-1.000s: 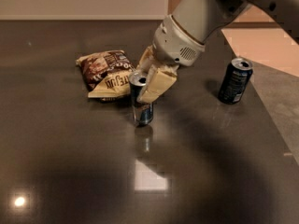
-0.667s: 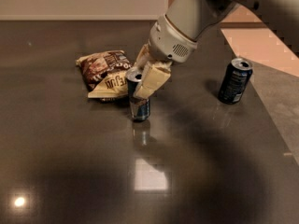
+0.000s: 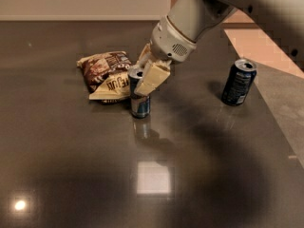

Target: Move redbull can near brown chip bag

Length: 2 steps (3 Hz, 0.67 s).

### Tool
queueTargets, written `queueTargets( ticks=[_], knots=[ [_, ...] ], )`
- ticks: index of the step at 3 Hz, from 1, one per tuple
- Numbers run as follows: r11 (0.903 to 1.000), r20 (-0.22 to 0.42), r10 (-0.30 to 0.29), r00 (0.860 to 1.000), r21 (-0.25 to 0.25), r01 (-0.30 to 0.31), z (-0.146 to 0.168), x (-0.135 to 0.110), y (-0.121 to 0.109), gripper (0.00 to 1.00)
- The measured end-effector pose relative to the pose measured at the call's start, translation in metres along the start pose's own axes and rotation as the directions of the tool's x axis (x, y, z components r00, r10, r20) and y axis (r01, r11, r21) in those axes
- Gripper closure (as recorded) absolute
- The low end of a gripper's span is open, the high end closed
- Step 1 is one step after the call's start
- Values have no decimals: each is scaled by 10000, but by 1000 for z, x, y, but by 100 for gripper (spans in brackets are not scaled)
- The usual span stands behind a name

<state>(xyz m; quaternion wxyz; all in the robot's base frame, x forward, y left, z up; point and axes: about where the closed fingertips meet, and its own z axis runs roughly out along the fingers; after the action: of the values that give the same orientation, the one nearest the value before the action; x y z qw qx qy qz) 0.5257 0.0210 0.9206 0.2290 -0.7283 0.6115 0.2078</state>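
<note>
You are looking across a wide, dark, glossy surface (image 3: 71, 175) that fills almost the whole view. A square patch of light (image 3: 153, 177) reflects off it near the lower middle, and a small round glint (image 3: 20, 204) sits near the lower left corner.

A thick, pale grey arm (image 3: 199, 13) enters from the upper right corner. It slants down and to the left, toward the middle of the scene.

A crinkled brown chip bag (image 3: 102, 72) with cream ends lies flat on the surface, left of centre in the upper half.

The gripper (image 3: 140, 80) is at the end of the arm, just to the right of the bag and directly over a slim can (image 3: 140, 107). Its cream-coloured jaws are open around the upper part of that can. One jaw crosses the can's front at a slant, and the other sits behind it on the bag's side.

A wider dark blue can (image 3: 237, 82) stands upright at the far right, well apart from everything else.

The slim can, blue and silver with a silver top, stands upright with its base meeting its own reflection. It is just beside the bag's lower right end. You cannot tell whether the two touch.
</note>
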Motion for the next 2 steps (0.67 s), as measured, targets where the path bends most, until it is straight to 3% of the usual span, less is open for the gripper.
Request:
queueTargets(
  ticks=[2],
  knots=[
    [9997, 84, 139, 9999, 203, -141, 6, 2, -6, 12]
  ],
)
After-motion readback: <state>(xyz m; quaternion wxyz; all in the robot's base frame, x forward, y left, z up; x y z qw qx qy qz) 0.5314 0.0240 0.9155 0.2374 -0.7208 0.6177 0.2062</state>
